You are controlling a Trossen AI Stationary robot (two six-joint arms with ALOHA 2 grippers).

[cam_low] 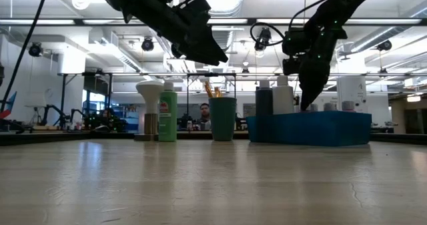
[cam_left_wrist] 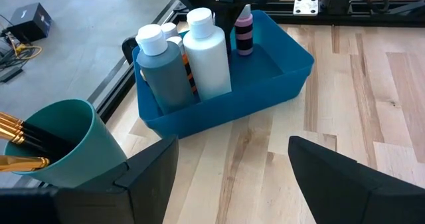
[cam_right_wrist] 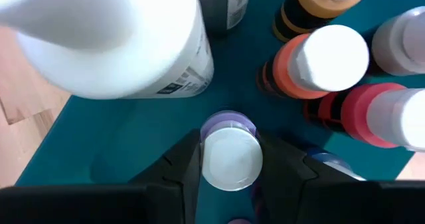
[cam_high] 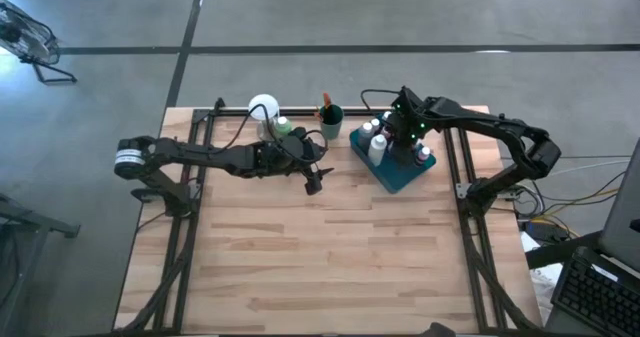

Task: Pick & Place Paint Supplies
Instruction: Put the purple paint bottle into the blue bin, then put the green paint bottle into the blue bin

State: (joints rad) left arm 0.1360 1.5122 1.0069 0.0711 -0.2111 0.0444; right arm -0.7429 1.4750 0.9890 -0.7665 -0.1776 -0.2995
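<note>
Wood surface: tray at 1 o'clock, several bottles in; right end effector clamps purple bottle; left end effector agape, empty; green bottle outstanding.

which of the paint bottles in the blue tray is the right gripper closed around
The small purple white-capped bottle, clamped between the right gripper fingers inside the blue tray; the others stand free.

The pale butcher-block wooden table is smooth with a soft sheen, its planks showing grain; the rectangular teal plastic tray at the far right looks matt and moulded; the tall white plastic bottle in it is smooth and faintly glossy; the teal plastic cup looks satin; the black metal frame rails are matt.
</note>
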